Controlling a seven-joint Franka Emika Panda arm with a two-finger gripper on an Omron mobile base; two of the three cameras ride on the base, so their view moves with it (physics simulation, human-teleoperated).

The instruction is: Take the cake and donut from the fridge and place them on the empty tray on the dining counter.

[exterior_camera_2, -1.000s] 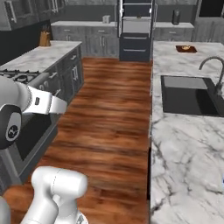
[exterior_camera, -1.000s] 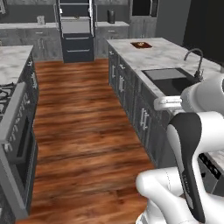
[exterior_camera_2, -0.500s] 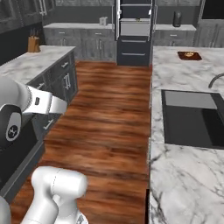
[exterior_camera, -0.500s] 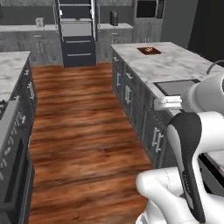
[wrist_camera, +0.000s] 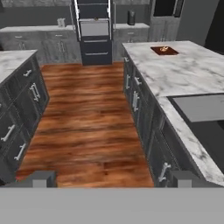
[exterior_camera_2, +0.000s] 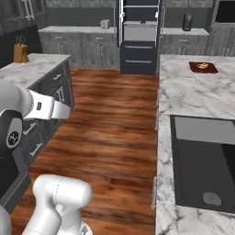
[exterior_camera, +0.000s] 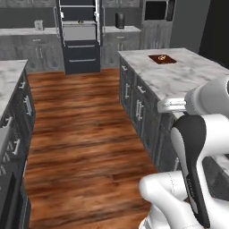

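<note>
Two doors of fridge point(exterior_camera: 79, 33) swung open at far end of kitchen, light grey shelves showing between them, small dark item on lower shelf, too small to identify as cake or donut. Fridge also visible straight ahead in right base view point(exterior_camera_2: 140, 34) and hand view point(wrist_camera: 95, 28). Dark reddish-brown tray point(exterior_camera: 162, 58) flat on white marble dining bench point(exterior_camera: 179, 78), toward far end, well apart from fridge; something small and ring-like on tray, likely donut point(exterior_camera_2: 202, 67), blurred. Same tray in hand view point(wrist_camera: 164, 50), near far corner of bench point(wrist_camera: 183, 74). Black sink point(exterior_camera_2: 204, 167) set into bench nearer the robot. Wood floor point(exterior_camera: 85, 129) running between dining bench and left wall cabinets. Knife block point(exterior_camera_2: 19, 53) on left wall bench. Fingers point(wrist_camera: 111, 178) spread fully wide, tips at bottom of hand view, nothing between them, holding nothing, pointed down the aisle toward fridge.
</note>
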